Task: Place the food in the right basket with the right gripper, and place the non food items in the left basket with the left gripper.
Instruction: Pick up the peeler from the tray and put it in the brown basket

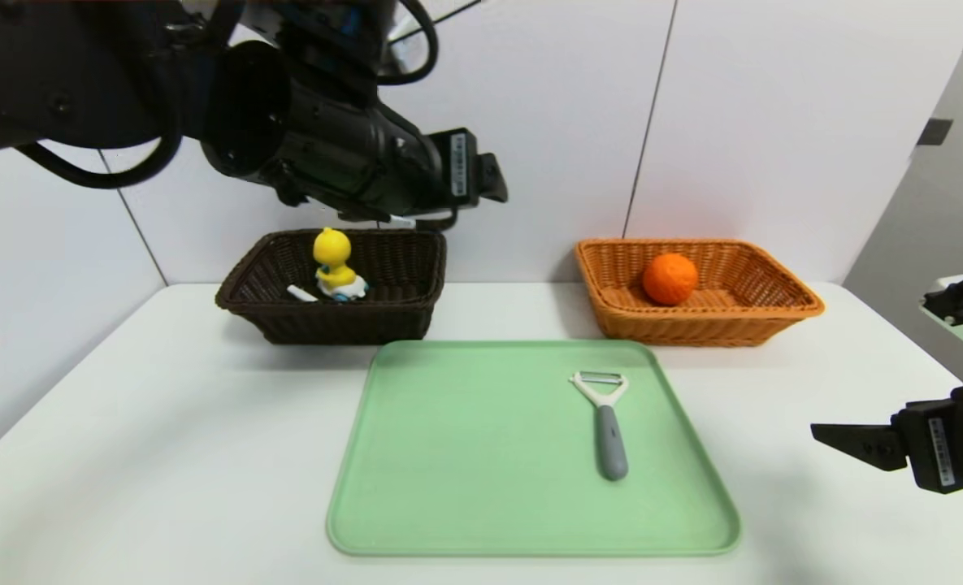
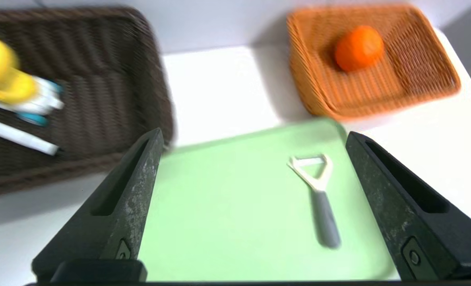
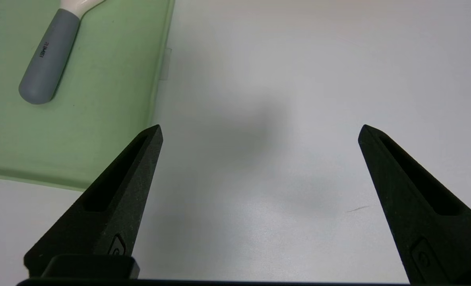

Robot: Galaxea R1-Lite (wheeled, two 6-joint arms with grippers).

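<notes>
Table: white, we see it carrying everything
Tray: green, lying on the table's middle, near its front edge
Wall: pale panels, we see them rising behind the table

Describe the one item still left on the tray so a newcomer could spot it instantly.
On the white table, the green tray sits in front of two baskets. The peeler lies alone on its right half, white Y-shaped head toward the baskets. It is the only grey-handled tool, and it is in neither basket.
</notes>
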